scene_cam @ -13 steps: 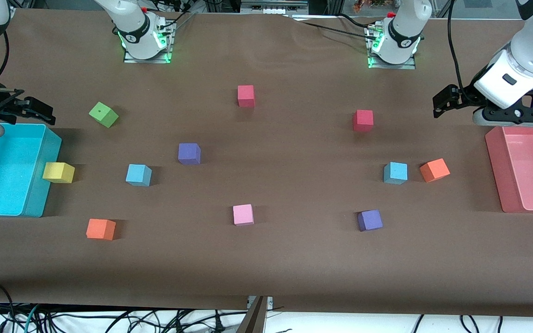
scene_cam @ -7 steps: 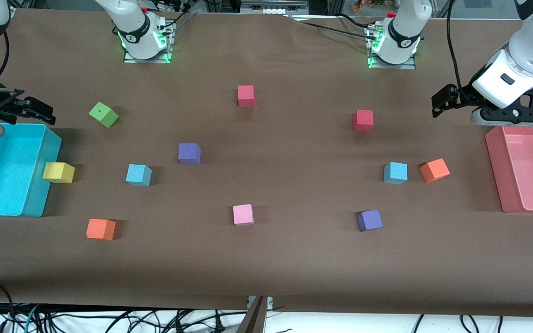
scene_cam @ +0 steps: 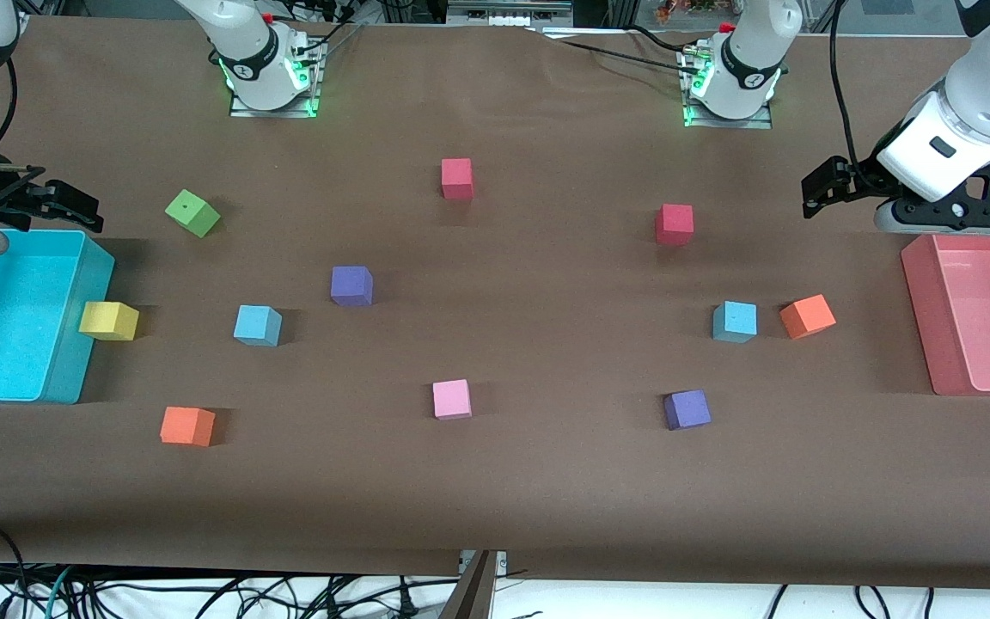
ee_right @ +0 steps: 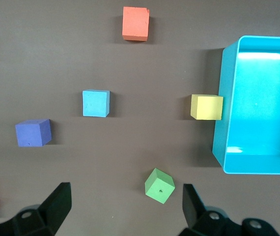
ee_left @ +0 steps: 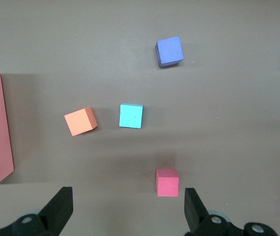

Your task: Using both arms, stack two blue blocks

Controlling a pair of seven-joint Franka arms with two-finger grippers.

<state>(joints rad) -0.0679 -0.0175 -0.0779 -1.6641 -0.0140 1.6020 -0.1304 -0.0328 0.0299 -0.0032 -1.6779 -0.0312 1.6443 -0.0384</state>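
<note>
The left pincer (scene_cam: 815,194) has barely moved since earlier; the blue blocks (scene_cam: 257,325) (scene_cam: 735,321) lie unmoved, well apart at nine and three o'clock. Both pincers gape empty, the right pincer (scene_cam: 74,206) over the cyan bin's (scene_cam: 74,378) edge.

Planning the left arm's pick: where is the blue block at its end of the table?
In the front view, the blue block sits beside the orange block, toward the pink bin.
</note>
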